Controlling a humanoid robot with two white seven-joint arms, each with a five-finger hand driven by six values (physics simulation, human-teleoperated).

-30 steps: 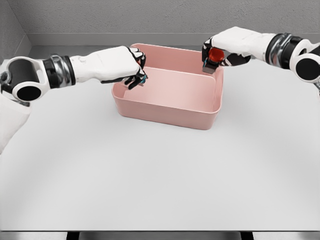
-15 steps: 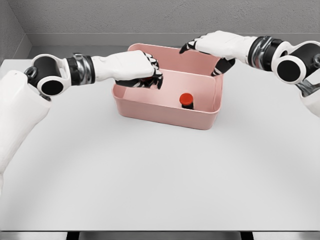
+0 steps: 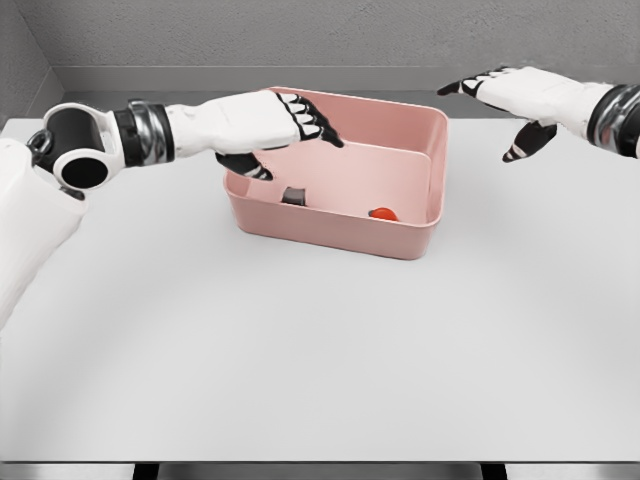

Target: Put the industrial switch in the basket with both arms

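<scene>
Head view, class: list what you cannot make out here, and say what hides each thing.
- Red-topped switch: lower part hidden behind the pink basket's near wall.
- Dark object: too small to identify, base hidden by that wall.
- Right hand: arm cut off by the right edge.

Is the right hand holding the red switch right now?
No, the right hand is open with fingers spread above the table, and the red switch lies inside the pink basket.

Items counted: one pink basket (image 3: 330, 232); two objects lying inside it, one dark grey piece (image 3: 293, 196) at near left, one red-topped piece (image 3: 383, 214) at near right; two robot hands; one white table (image 3: 320, 350).
</scene>
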